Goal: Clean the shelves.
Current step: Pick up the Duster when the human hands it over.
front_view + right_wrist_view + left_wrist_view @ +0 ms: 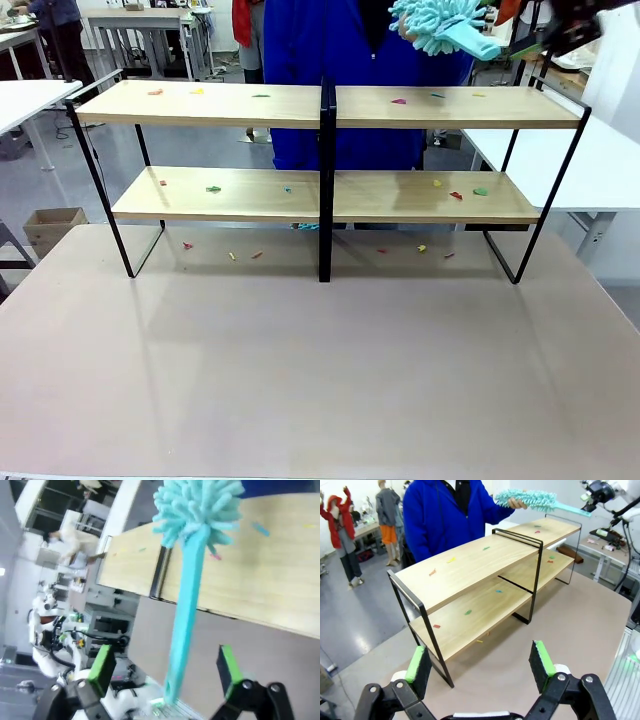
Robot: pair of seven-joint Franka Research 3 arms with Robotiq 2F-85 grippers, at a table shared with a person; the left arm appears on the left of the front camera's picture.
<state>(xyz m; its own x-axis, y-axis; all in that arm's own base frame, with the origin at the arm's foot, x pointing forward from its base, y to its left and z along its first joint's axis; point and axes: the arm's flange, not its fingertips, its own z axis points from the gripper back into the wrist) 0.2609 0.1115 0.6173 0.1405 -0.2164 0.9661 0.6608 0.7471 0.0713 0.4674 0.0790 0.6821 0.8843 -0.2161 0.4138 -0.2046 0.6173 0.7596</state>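
Nothing wiped yet — scraps [212, 188] dot both shelves [290, 101]; duster [440, 25] at one o'clock, its handle not yet inside the wide-open right tool [164, 666] — left tool [480, 662] wide too.

the shelves [230, 103] stand on the far part of the table [320, 380]. small scraps [213, 188] lie on both boards and on the table beneath the shelves. behind the shelves stands a person [320, 60], holding a duster [440, 25] above the shelves' right end.
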